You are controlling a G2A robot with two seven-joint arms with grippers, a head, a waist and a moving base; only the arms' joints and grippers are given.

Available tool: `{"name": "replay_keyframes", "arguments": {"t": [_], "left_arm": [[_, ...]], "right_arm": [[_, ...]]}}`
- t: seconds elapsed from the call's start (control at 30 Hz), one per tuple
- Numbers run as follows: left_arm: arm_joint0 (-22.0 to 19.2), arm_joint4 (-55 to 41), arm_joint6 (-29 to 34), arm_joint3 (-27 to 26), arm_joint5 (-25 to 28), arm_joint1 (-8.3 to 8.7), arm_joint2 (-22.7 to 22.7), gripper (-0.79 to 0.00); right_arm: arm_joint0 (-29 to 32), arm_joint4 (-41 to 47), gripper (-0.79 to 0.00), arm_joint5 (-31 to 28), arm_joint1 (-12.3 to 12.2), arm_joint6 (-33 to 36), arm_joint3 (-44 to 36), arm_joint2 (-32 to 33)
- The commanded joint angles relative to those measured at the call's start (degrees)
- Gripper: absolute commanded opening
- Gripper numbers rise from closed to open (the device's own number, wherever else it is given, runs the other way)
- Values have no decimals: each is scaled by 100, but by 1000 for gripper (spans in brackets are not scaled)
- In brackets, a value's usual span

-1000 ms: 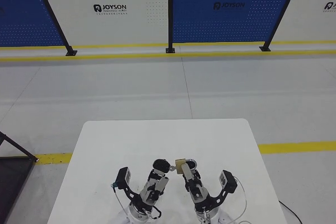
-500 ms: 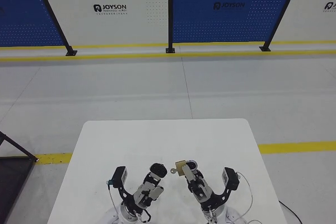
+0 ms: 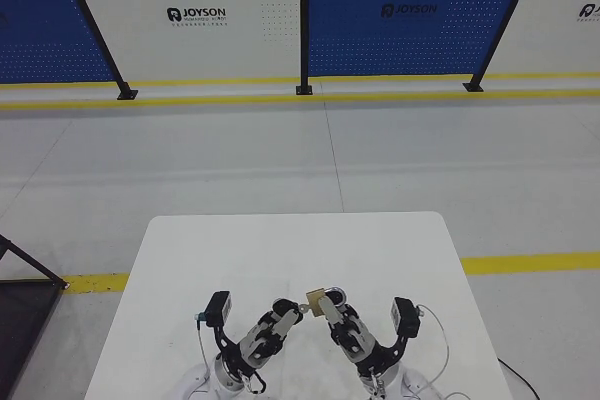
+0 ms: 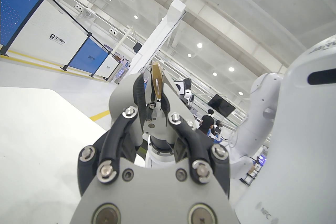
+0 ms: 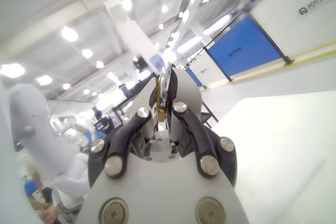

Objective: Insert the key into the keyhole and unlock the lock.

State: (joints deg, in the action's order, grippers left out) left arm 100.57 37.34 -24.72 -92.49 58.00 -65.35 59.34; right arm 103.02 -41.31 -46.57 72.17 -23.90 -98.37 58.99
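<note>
In the top view my right gripper (image 3: 329,305) is shut on a brass padlock (image 3: 317,298), held above the near part of the table with its silver shackle (image 3: 338,293) pointing away from the left arm. My left gripper (image 3: 293,313) is closing on a small key (image 3: 303,308), whose tip reaches the padlock's near side. Whether the tip is inside the keyhole is hidden. The left wrist view has the key (image 4: 157,79) edge-on between the closing fingers (image 4: 140,93). Seen from the right wrist, the padlock (image 5: 163,93) stands edge-on in the gripper (image 5: 165,88).
The white table (image 3: 280,250) lies bare beyond the grippers. A black frame (image 3: 10,275) stands off the table's left side. Blue and white barrier panels (image 3: 400,35) line the far floor.
The left gripper was wide open and is now closing on the key, which was already at the padlock. The right gripper with the padlock has shifted slightly toward the left arm.
</note>
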Motion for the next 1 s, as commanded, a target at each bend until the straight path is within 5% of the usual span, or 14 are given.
{"name": "replay_keyframes", "arguments": {"t": [0.0,0.27,0.43,0.77,0.83,0.97], "left_arm": [[-6,-19,33,10,0,-3,4,-594],[10,-49,84,8,0,-15,25,-603],[27,-14,120,27,0,-22,52,-714],[44,1,143,40,-5,-52,82,-696],[49,11,144,43,-15,-59,86,-785],[52,133,176,52,-87,-68,117,-785]], "right_arm": [[-3,-21,-785,30,-1,36,-2,-7],[-3,-28,-785,82,-4,99,-20,-20],[-4,-43,-785,120,-5,122,-21,-32],[-17,-83,-785,203,-11,236,-23,-61],[-17,-72,-785,216,-12,248,-24,-64],[-18,-62,-785,226,-15,257,-25,-68]]}}
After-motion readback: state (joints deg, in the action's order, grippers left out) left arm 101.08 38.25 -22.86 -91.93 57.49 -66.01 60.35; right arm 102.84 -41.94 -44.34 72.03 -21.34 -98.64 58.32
